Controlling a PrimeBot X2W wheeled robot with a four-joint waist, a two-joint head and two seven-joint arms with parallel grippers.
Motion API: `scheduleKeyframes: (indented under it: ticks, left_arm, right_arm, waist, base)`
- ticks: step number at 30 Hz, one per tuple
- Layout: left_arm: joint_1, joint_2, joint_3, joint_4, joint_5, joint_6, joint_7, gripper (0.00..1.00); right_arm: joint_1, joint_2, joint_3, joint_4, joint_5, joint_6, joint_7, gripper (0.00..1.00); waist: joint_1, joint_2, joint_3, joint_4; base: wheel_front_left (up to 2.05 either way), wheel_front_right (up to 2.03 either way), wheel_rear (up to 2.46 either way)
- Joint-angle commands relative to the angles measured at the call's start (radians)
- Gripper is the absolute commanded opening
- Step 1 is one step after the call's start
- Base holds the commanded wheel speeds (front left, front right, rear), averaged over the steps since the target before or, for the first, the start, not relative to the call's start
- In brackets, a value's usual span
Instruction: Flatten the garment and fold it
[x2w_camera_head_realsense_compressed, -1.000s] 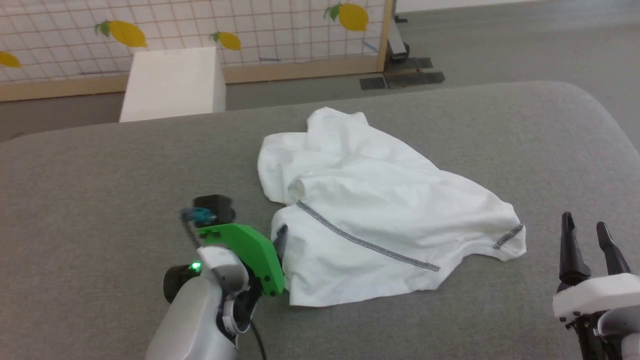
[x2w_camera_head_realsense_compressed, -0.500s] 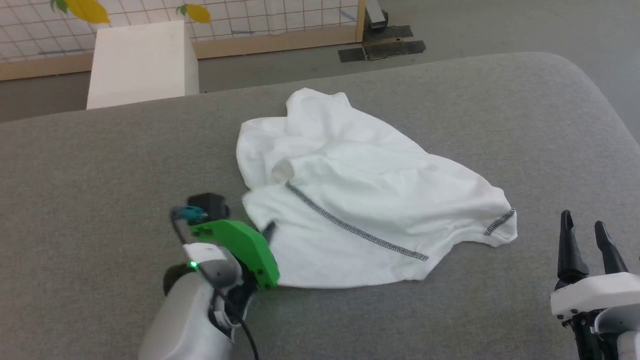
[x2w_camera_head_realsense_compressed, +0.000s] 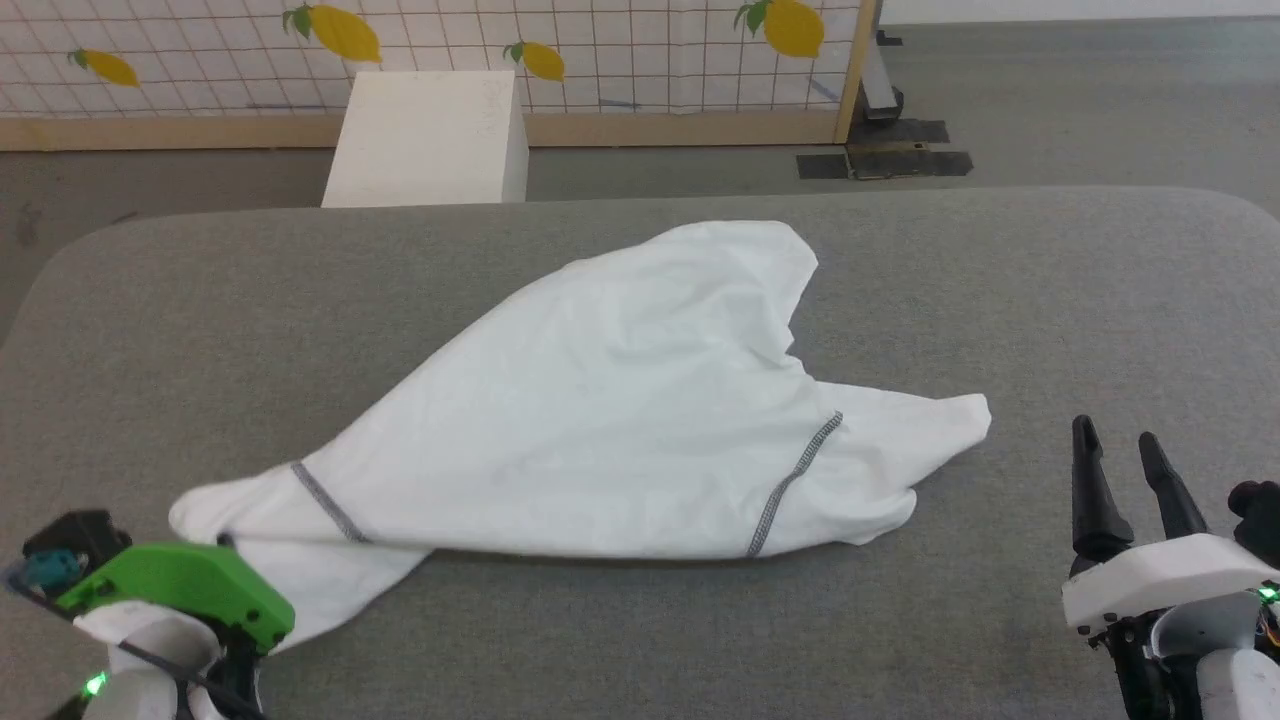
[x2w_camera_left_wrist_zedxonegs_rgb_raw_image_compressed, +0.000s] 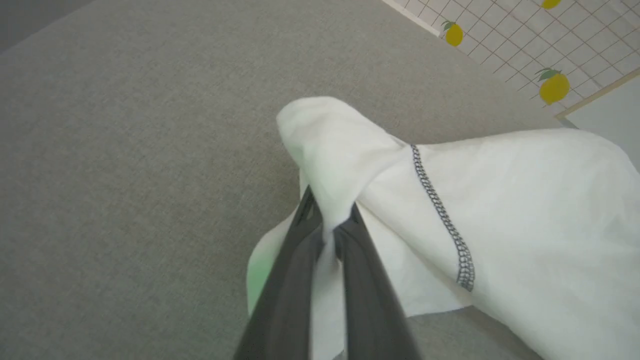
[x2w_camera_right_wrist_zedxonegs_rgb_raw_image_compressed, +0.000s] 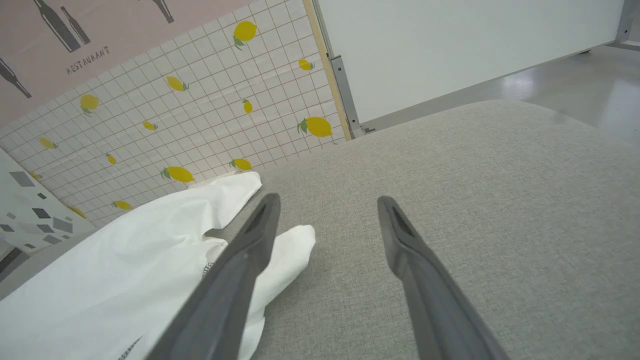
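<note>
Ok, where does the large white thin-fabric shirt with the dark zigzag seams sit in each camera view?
Head view: the white shirt spreads across the middle of the grey padded table.
Left wrist view: the white shirt fills centre to right, a fold pinched in the left gripper.
Right wrist view: the white shirt lies lower left, beside the open right gripper.
Shared landmark: the lemon-print grid panel behind the table.

A grey fabric-covered table (x2w_camera_head_realsense_compressed: 1000, 280) carries 1 white garment (x2w_camera_head_realsense_compressed: 620, 420), spread wide.

Staged test lab: lemon-print backdrop panel (x2w_camera_head_realsense_compressed: 650, 40), bare floor (x2w_camera_head_realsense_compressed: 1100, 100).
</note>
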Motion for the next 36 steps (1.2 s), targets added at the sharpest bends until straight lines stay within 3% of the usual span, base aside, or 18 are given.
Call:
scheduleKeyframes:
  ticks: [1,2,3,4,8,11,14,17,24,29,36]
  left_arm:
    - [0.025,-0.012,0.014,0.006,-0.030,0.011,0.010,0.00]
    - [0.034,-0.018,0.019,0.010,-0.042,0.011,0.015,0.02]
    - [0.038,-0.026,0.025,0.010,-0.055,0.007,0.013,0.36]
    - [0.035,-0.040,0.033,0.002,-0.075,-0.004,0.003,1.00]
    - [0.004,-0.032,0.034,-0.054,-0.062,-0.058,-0.089,1.00]
    - [-0.009,0.008,0.019,-0.114,0.033,-0.105,-0.259,1.00]
    - [0.014,0.026,-0.010,-0.152,0.136,-0.127,-0.429,1.00]
    - [0.063,0.016,-0.052,-0.164,0.211,-0.132,-0.513,1.00]
    - [0.106,-0.045,-0.085,-0.150,0.219,-0.161,-0.541,1.00]
    - [0.062,-0.064,-0.102,-0.150,0.238,-0.185,-0.545,1.00]
    - [-0.012,-0.093,-0.115,-0.148,0.256,-0.215,-0.546,1.00]
  right_arm:
    - [0.000,0.000,-0.002,0.004,-0.002,-0.002,0.001,1.00]
    - [0.002,0.000,-0.003,0.004,-0.003,-0.002,0.001,1.00]
    - [0.005,0.000,-0.004,0.005,-0.003,-0.002,0.002,1.00]
    - [0.008,0.000,-0.006,0.004,-0.004,-0.002,0.004,1.00]
    - [0.010,0.000,-0.005,-0.002,-0.013,-0.002,0.016,1.00]
    - [0.003,0.000,-0.001,-0.002,-0.022,-0.002,0.042,1.00]
    - [-0.012,0.000,0.005,0.003,-0.055,-0.002,0.102,1.00]
    - [-0.054,0.000,0.030,0.001,-0.104,-0.002,0.206,1.00]
    - [-0.245,0.000,0.143,0.027,-0.217,-0.002,0.513,1.00]
    - [-0.430,-0.015,0.229,0.143,-0.301,-0.002,0.712,1.00]
    - [-0.575,-0.091,0.352,0.321,-0.390,-0.002,0.889,1.00]
  waist:
    - [0.0000,0.0000,-0.003,0.018]
    - [0.0000,0.0000,-0.004,0.022]
    - [0.0000,0.0000,-0.005,0.026]
    - [0.0000,0.0000,-0.005,0.032]
    - [0.0000,0.0000,-0.008,0.050]
    - [0.0000,0.0000,-0.012,0.055]
    - [0.0000,0.0000,-0.015,0.055]
    - [0.0000,0.0000,-0.010,0.053]
    - [0.0000,0.0000,0.042,0.065]
    - [0.0000,0.0000,0.124,0.095]
    - [0.0000,0.0000,0.220,0.150]
  base:
    - [0.00,0.00,0.00]
    - [0.00,0.00,0.00]
    - [0.00,0.00,0.00]
    - [0.00,0.00,0.00]
    - [0.00,0.00,0.00]
    - [0.00,0.00,0.00]
    - [0.00,0.00,0.00]
    - [0.00,0.00,0.00]
    - [0.00,0.00,0.00]
    - [0.00,0.00,0.00]
    - [0.00,0.00,0.00]
